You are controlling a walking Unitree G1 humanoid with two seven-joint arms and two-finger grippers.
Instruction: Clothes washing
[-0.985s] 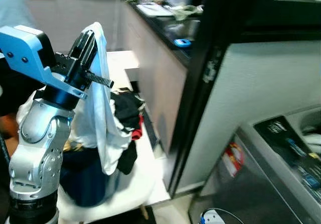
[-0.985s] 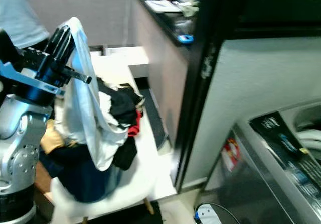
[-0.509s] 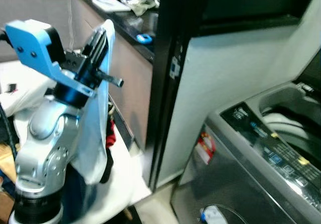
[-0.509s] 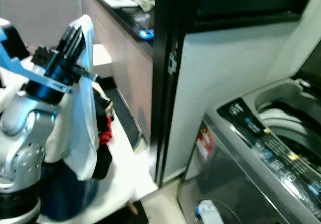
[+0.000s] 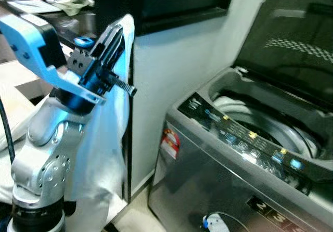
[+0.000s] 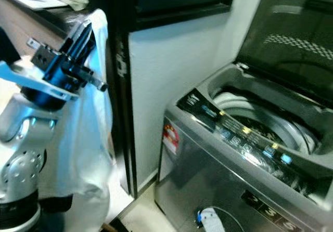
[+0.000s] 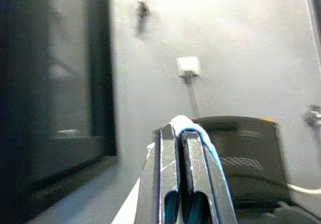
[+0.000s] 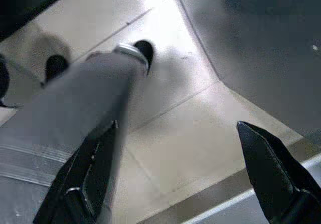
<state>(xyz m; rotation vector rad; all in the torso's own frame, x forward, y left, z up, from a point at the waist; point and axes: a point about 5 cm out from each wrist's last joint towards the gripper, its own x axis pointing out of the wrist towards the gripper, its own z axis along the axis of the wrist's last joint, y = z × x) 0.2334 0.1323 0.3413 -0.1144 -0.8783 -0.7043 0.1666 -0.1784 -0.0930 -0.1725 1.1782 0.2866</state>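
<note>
Your left gripper [image 5: 118,34] clamps a white garment [image 5: 106,154] raised beside the open washing machine [image 5: 250,143], right gripper [image 8: 185,174] spread idle over floor: garment lifted, loading into the drum remains.

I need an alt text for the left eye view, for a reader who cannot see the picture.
The robot's left gripper, raised at the left, is shut on a white garment that hangs down beside its silver arm. To the right stands a grey top-loading washing machine with its dark lid open and its drum exposed.
</note>
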